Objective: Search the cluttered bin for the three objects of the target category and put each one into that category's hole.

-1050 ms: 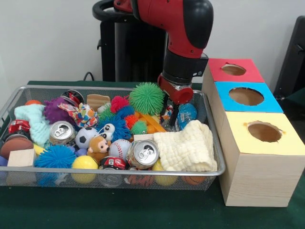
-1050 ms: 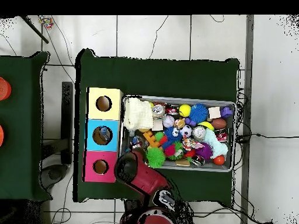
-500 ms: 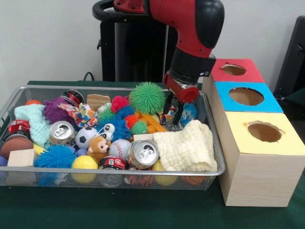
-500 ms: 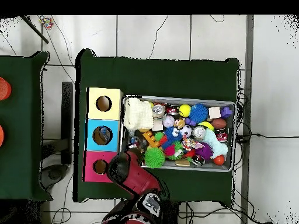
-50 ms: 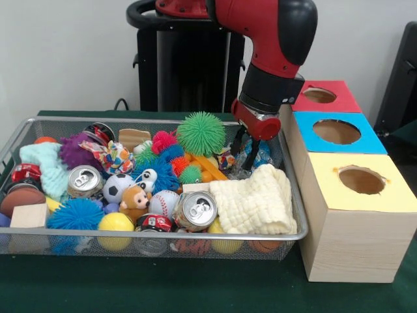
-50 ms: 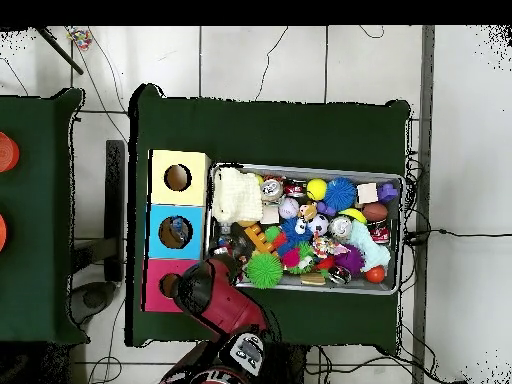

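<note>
We see the gripper (image 5: 245,149) open over a blue packet (image 5: 259,156) in the bin (image 5: 291,195); the holes' contents stay hidden, so progress remains unclear.

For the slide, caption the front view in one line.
Sawyer gripper hovers open over a crinkly blue packet in the cluttered wire bin beside the red, blue and yellow sorting boxes.

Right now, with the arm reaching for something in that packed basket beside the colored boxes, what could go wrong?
The gripper is open and might pinch a small crinkly blue packet only by an edge, so it might slip back into the basket. If lifted beside the basket's wire rim and the blue box, the dangling packet could snag. The holes are small, so a loose packet might miss.
</note>
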{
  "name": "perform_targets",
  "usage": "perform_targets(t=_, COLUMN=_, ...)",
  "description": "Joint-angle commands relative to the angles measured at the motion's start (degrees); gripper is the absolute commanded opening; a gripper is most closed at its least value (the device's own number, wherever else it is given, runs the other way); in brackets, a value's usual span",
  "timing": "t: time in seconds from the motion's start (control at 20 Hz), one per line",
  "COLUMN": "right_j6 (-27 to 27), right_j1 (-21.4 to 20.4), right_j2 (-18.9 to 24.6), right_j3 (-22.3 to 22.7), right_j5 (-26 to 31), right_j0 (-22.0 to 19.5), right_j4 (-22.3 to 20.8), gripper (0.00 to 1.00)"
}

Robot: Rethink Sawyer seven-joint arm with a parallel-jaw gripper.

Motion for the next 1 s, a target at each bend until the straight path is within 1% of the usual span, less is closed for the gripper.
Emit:
perform_targets(t=0.05, right_j6=10.64, right_j1=1.03, right_j2=5.41, right_j3=-5.52, right_j5=2.88, right_j0=-0.83, right_j4=2.69, gripper=1.0)
perform_targets(t=0.1, right_j6=10.36, right_j1=0.68, right_j2=6.12, right_j3=-5.21, right_j5=2.94, right_j0=-1.57, right_j4=1.86, gripper=0.0)
perform_targets(t=0.2, right_j6=8.81, right_j1=0.58, right_j2=6.4, right_j3=-5.4, right_j5=2.77, right_j0=-2.17, right_j4=0.13, gripper=0.0)
perform_targets(t=0.25, right_j6=8.97, right_j1=0.54, right_j2=6.74, right_j3=-5.28, right_j5=2.12, right_j0=-2.51, right_j4=-0.24, gripper=0.0)
perform_targets(t=0.4, right_j6=10.06, right_j1=-0.39, right_j2=9.96, right_j3=-3.91, right_j5=-0.81, right_j0=-5.65, right_j4=-3.24, gripper=0.0)
perform_targets(t=0.5, right_j6=11.3, right_j1=-0.48, right_j2=9.88, right_j3=-3.02, right_j5=-2.39, right_j0=-6.05, right_j4=-3.53, gripper=0.0)
perform_targets(t=0.7, right_j6=11.17, right_j1=-1.2, right_j2=10.28, right_j3=-1.36, right_j5=-3.49, right_j0=-7.76, right_j4=-6.1, gripper=0.0)
perform_targets(t=0.85, right_j6=11.34, right_j1=-2.36, right_j2=10.62, right_j3=0.24, right_j5=-3.91, right_j0=-9.12, right_j4=-8.22, gripper=0.0)
perform_targets(t=1.0, right_j6=11.05, right_j1=-4.55, right_j2=11.16, right_j3=1.9, right_j5=-3.61, right_j0=-10.99, right_j4=-10.69, gripper=0.0)
